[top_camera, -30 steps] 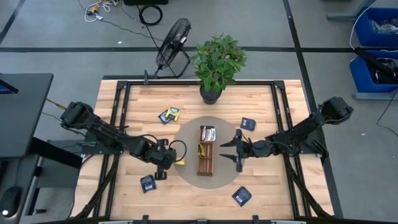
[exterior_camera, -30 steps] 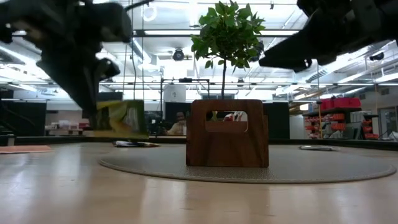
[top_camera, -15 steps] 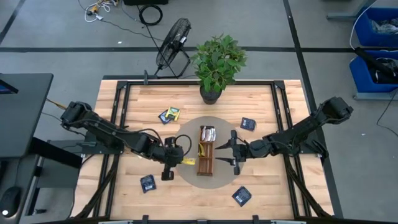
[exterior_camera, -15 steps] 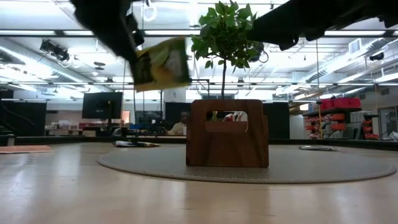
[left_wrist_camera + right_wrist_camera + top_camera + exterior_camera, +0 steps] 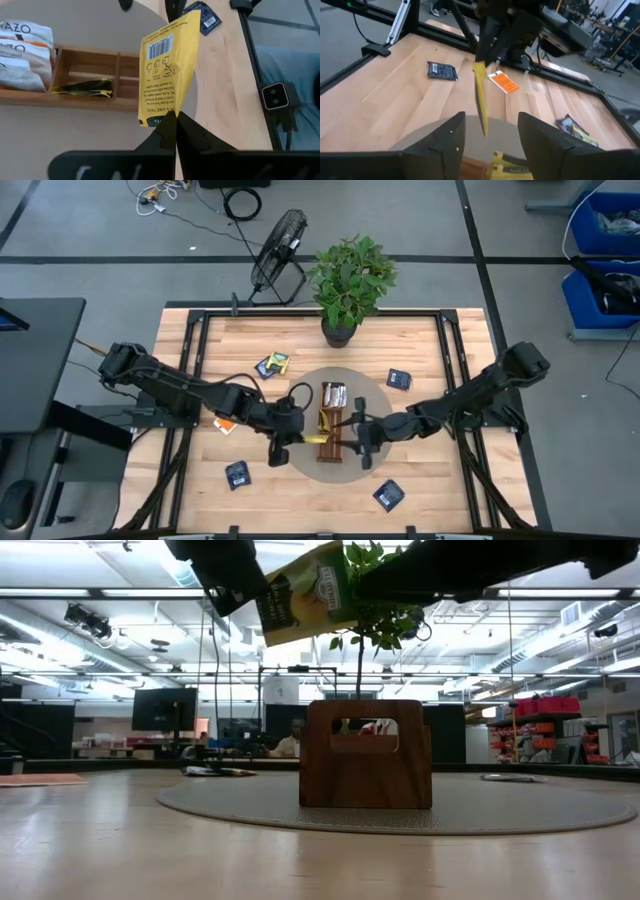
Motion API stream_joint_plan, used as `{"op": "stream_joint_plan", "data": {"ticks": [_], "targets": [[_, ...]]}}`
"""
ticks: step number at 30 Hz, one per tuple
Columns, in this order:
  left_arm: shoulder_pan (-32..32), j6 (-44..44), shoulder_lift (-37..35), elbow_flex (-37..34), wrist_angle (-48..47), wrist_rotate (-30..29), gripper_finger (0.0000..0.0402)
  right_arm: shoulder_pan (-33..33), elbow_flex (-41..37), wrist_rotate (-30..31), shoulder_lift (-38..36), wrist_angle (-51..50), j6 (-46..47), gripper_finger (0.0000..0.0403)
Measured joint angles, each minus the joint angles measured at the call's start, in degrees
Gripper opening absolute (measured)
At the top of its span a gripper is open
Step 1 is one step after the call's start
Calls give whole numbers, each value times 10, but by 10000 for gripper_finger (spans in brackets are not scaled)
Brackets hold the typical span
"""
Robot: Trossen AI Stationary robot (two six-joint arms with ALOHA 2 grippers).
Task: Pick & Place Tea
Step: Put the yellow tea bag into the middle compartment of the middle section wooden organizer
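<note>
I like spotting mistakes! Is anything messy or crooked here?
A little. One yellow sachet lies crumpled and slanted in the wooden tray, not upright like the white packets beside it. Other sachets are scattered on the table. The left gripper holds another yellow sachet above the tray.

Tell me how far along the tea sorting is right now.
Partly done. The wooden tray already holds some sachets at one end and a yellow one in a middle slot. In hand: the left end effector is shut on a yellow sachet, lifted beside the tray; the right end effector waits open opposite. Left: three navy sachets, an orange one and a pair on the table.
</note>
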Motion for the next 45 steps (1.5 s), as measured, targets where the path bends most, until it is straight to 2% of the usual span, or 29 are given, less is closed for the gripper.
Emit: {"op": "stream_joint_plan", "data": {"ticks": [5,9,12,15,20,24,31,35,39,42,45], "targets": [[0,0,0,0,7,0,3,-12,17,-5,19,0,-2,190],[0,2,0,0,8,0,3,-26,26,-42,28,0,7,188],[2,6,0,0,8,0,3,-34,33,-63,31,-2,22,170],[3,7,0,0,9,0,3,-41,33,-93,31,-3,30,126],[9,10,0,0,21,-2,6,-42,33,-114,31,-7,32,18],[8,37,0,0,42,-17,32,-41,33,-117,28,-16,58,14],[-3,75,-1,0,38,-25,102,-41,18,-114,25,-30,102,4],[-19,76,-1,0,13,-70,126,-39,-44,-114,5,46,131,2],[-42,71,-2,-15,24,-175,132,-32,-122,-95,-27,169,159,2],[-55,77,-2,-53,100,-228,133,-22,-161,-76,-34,242,166,1],[-61,118,-2,-97,222,-245,133,-20,-170,-68,-34,262,171,1]]}}
